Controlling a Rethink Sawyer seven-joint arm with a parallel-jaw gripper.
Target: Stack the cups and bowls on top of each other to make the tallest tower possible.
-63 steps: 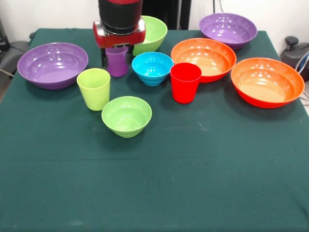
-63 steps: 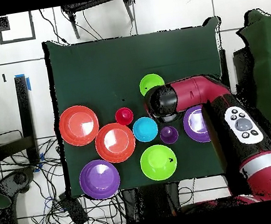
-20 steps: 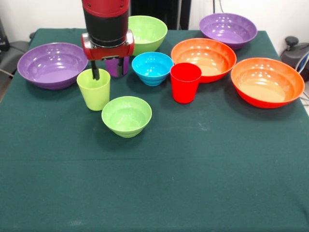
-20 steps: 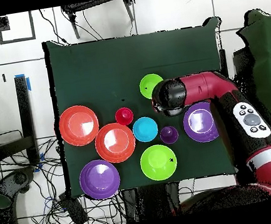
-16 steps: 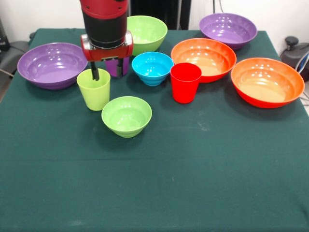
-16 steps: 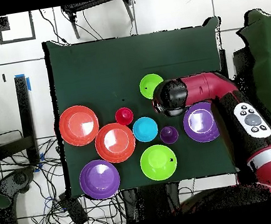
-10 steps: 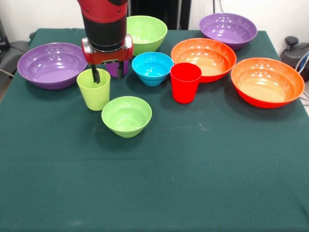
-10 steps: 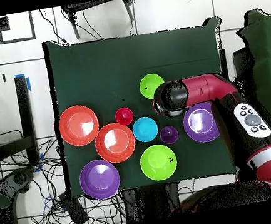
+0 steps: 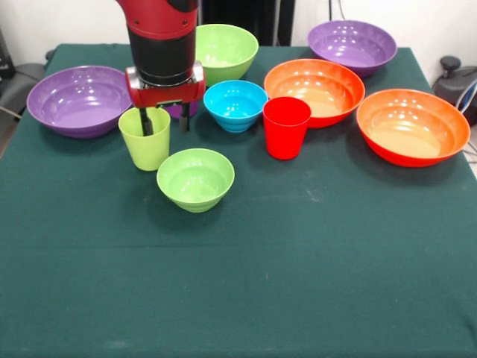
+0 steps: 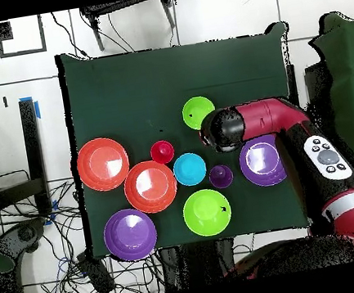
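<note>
At upper left of the front view the gripper (image 9: 165,124) stands spread, one finger inside the lime-green cup (image 9: 144,139), one outside its rim. Nothing is stacked yet; this looks like the first pickup, which calls for clamping the cup wall, then lifting.

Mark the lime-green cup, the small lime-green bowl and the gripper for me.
lime-green cup (image 9: 146,149), front view, on its outer wall.
small lime-green bowl (image 9: 195,179), front view, inside the bowl.
gripper (image 9: 165,124), front view, midway between the fingertips.

Red and black arm (image 9: 164,37) reaching straight down from above, wrist vertical. Hand (image 9: 165,121) open, two dark fingers (image 9: 147,122) pointing downward and set apart. From overhead, arm (image 10: 271,117) bent across the bench.
</note>
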